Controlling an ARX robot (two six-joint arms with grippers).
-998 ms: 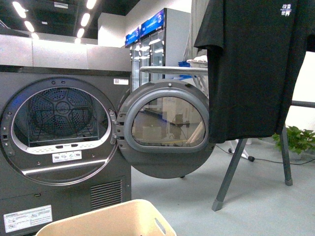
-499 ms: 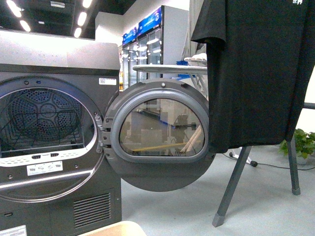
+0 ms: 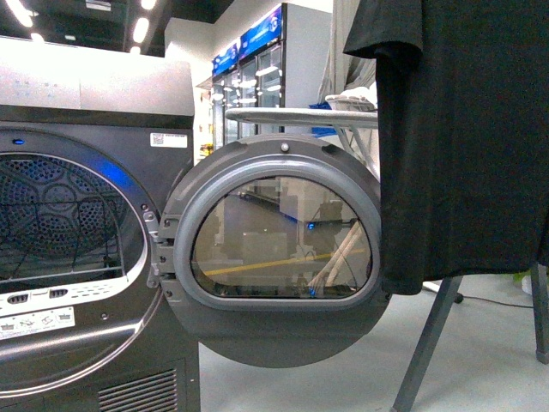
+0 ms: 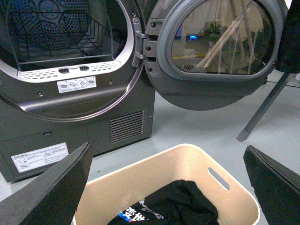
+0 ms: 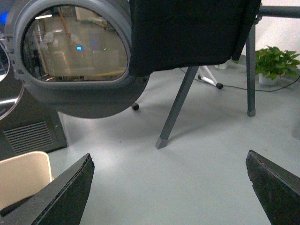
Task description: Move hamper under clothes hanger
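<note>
Hamper (image 4: pixel 178 164), beige with a black garment (image 4: pixel 180 206) inside, sits directly below the left gripper (image 4: pixel 167 147), whose fingers are spread wide, probably ready to take its rim. Right gripper (image 5: pixel 169 156), equally wide, hangs over bare floor with the clothes hanger (image 5: pixel 177 108) ahead, well apart from the hamper. A second ago the front view showed the hamper's rim; now it does not, and the dryer door (image 3: pixel 274 249) looms larger.

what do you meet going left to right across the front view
dryer drum → open dryer door → black T-shirt hanging on the clothes hanger
</note>
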